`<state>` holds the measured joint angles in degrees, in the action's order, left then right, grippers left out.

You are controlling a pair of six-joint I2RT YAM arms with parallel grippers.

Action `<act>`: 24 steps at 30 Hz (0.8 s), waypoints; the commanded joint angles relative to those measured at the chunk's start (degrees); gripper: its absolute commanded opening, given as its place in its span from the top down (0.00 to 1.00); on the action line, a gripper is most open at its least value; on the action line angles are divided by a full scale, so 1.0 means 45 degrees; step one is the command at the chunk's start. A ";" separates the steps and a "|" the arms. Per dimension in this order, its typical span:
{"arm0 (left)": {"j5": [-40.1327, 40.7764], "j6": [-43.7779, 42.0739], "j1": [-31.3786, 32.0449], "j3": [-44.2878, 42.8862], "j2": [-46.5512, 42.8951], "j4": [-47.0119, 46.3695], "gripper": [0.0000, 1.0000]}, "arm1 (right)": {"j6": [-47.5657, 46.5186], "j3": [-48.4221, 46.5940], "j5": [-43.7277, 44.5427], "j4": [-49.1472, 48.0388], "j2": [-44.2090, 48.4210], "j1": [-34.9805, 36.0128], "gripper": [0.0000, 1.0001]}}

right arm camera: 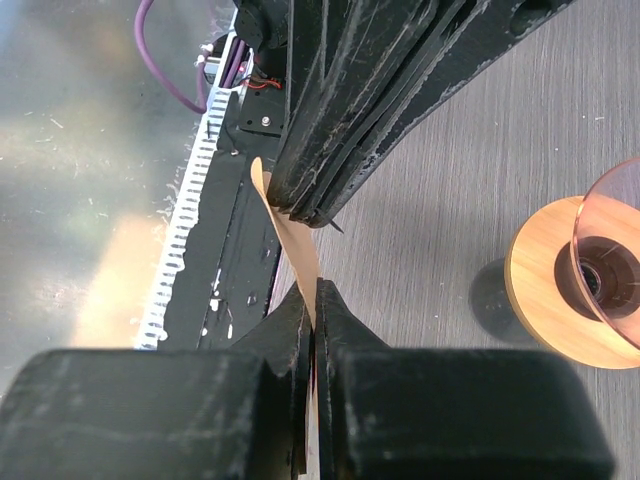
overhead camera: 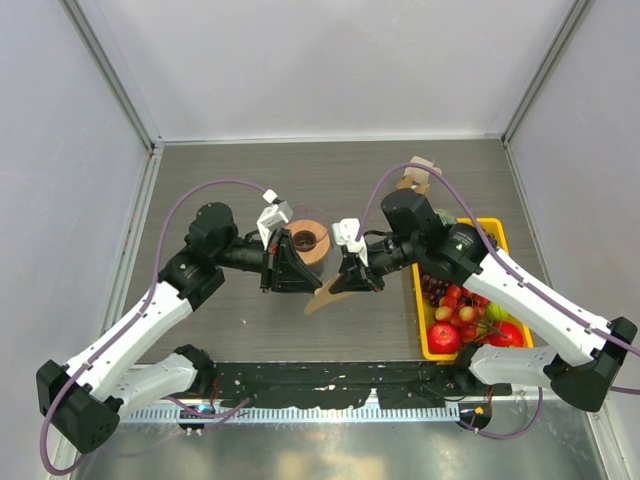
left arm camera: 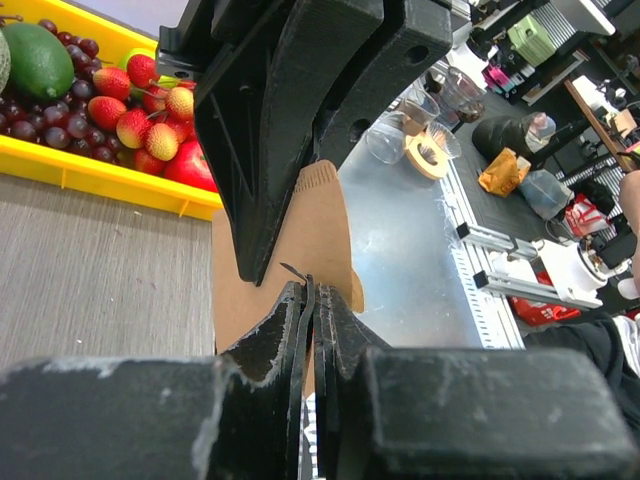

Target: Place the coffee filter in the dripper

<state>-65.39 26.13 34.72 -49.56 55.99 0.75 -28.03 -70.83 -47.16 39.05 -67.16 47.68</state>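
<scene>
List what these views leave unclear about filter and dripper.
- Top external: the left gripper and right gripper cover most of the coffee filter; only its near part and bits around the right gripper's fingertips show.
- Left wrist: the right gripper hides the coffee filter's top; no dripper in frame.
- Right wrist: the dripper is cut by the right edge; the coffee filter shows edge-on, opened or flat unclear.

Left gripper [overhead camera: 313, 284], right gripper [overhead camera: 338, 286]: both clamped, tip-to-tip.

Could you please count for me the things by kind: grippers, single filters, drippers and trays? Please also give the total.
left gripper and right gripper: 2
filter: 1
dripper: 1
tray: 1
total: 5
</scene>
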 commanded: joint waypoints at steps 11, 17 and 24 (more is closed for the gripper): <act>-0.1056 -0.2425 -0.1779 -0.1037 -0.1386 0.2583 0.53 | -0.0685 0.0622 -0.0380 0.0209 0.1252 -0.0186 0.95; -0.1017 -0.5449 -0.0941 -0.2109 -0.0939 0.5569 0.45 | -0.1036 0.0447 -0.0868 0.0637 0.0803 -0.0089 0.95; -0.1037 -0.6510 -0.0021 -0.2229 -0.0196 0.6590 0.59 | -0.1602 0.0329 -0.0752 0.1147 0.0587 0.0400 0.95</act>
<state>-69.14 2.20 33.08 -58.06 53.47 25.45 -32.88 -68.29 -49.63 43.00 -64.58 48.29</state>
